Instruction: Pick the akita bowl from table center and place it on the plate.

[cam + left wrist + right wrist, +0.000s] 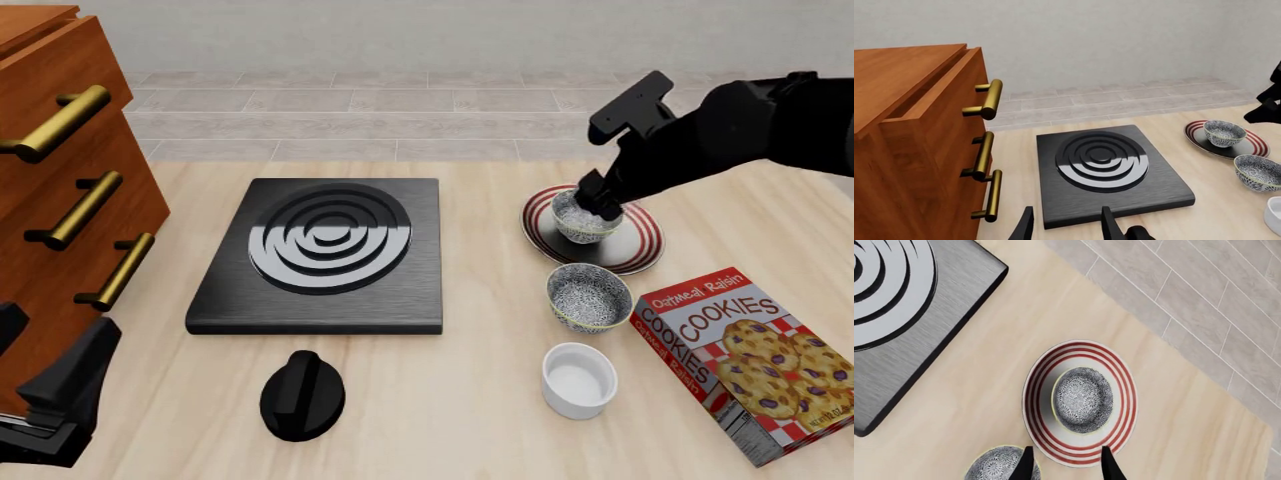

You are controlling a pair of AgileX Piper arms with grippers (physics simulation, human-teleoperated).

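akita bowl (pixel 1084 399) sits upright on the plate (pixel 1037 395), roughly centred: speckled grey-blue ceramic, fine floral pattern inside, round rim. plate is flat, white, dark red concentric rings round the edge, wider than the bowl

right gripper (pixel 1063 462) is above the plate's near edge, black fingers parted, nothing between them, clear of the bowl in the right wrist view. from the front its tips overlap the bowl, can't tell contact there

second bowl (pixel 589 296), same speckled glaze, on the table just beside the plate on the near side. plain white ramekin (pixel 579 379) nearer still, smooth, straight-walled. cookie box (pixel 747 358) lies flat to the right of both

left gripper (pixel 1066 225) low at the left, fingers apart, holding nothing, pointing toward the black square hob (pixel 322 254) with glossy raised rings. wooden drawer unit (pixel 54 170) with brass bar handles at far left, top drawer slightly out. black knob (pixel 302 394) on the light wood table (pixel 441 410)
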